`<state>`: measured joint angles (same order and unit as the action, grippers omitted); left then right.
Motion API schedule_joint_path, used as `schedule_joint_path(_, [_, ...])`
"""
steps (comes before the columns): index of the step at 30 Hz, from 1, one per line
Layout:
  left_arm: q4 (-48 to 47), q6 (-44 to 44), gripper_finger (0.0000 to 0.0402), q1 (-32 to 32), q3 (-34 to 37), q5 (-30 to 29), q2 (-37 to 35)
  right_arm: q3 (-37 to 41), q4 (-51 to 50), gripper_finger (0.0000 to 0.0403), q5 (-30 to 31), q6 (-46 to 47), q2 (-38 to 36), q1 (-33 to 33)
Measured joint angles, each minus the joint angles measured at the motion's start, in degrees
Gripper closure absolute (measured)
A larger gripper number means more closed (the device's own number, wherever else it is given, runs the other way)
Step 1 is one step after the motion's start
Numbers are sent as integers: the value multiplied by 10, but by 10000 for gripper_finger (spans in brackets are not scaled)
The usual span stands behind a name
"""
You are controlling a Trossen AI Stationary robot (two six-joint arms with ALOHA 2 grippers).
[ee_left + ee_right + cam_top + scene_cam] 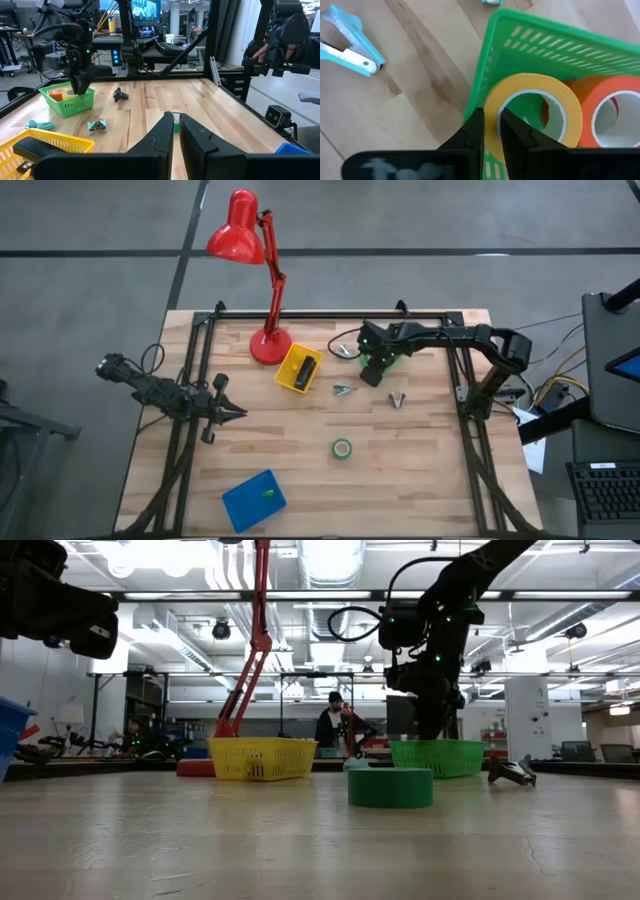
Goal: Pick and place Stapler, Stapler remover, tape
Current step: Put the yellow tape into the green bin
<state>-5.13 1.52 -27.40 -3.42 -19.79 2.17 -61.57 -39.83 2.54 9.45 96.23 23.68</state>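
Note:
My right gripper (376, 366) reaches down into the green basket (385, 356) near the table's far edge and is shut on the yellow tape roll (535, 100). An orange roll (610, 107) lies beside it in the basket, with a bit of red behind. A green tape roll (342, 448) lies flat on the table's middle. The black stapler (306, 370) lies in the yellow basket (291, 376). Three staple removers (342, 389) (398, 398) (345, 350) rest on the wood. My left gripper (238, 412) hovers shut at the table's left side. My right gripper holds the yellow roll by its ring wall (491, 111), one finger (516, 131) inside the hole and the other finger (472, 131) outside. The fingers come from above, pointing down into the basket. Whether the roll rests on the basket floor cannot be told.
A red desk lamp (262, 280) stands at the far edge beside the yellow basket. A blue bin (254, 500) sits at the near left. A black frame rail (330, 315) runs along the far side. Bare wood lies around the green roll.

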Motion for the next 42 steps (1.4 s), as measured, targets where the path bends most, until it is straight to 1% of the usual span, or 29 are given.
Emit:
schedule_joint_path(3, [0,0,367,0,0,0,0,3,3,363,0,2,0,0])
schedule_joint_path(6, [0,0,367,0,0,0,0,3,7,354,4,5,0,0])
schedule_joint_path(16, [0,0,367,0,0,0,0,-8,21,282,6,4,0,0])
schedule_joint_path(20, [0,0,367,0,0,0,0,-14,19,265,6,9,-1,0])
schedule_joint_path(23, [0,0,367,0,0,0,0,-18,18,262,6,9,-2,0])
schedule_joint_path(27, [0,0,367,0,0,0,0,-16,18,273,18,11,-2,0])
schedule_joint_path(29, [0,0,367,0,0,0,0,-14,17,281,40,15,-2,0])
schedule_joint_path(32, [0,0,367,0,0,0,0,-12,17,294,91,26,-2,0])
schedule_joint_path(33, [0,0,367,0,0,0,0,-12,18,300,95,25,-2,0])
schedule_joint_path(37, [0,0,367,0,0,0,0,-11,20,332,88,21,-2,0])
schedule_joint_path(42, [0,0,367,0,0,0,0,-7,35,381,40,6,4,0])
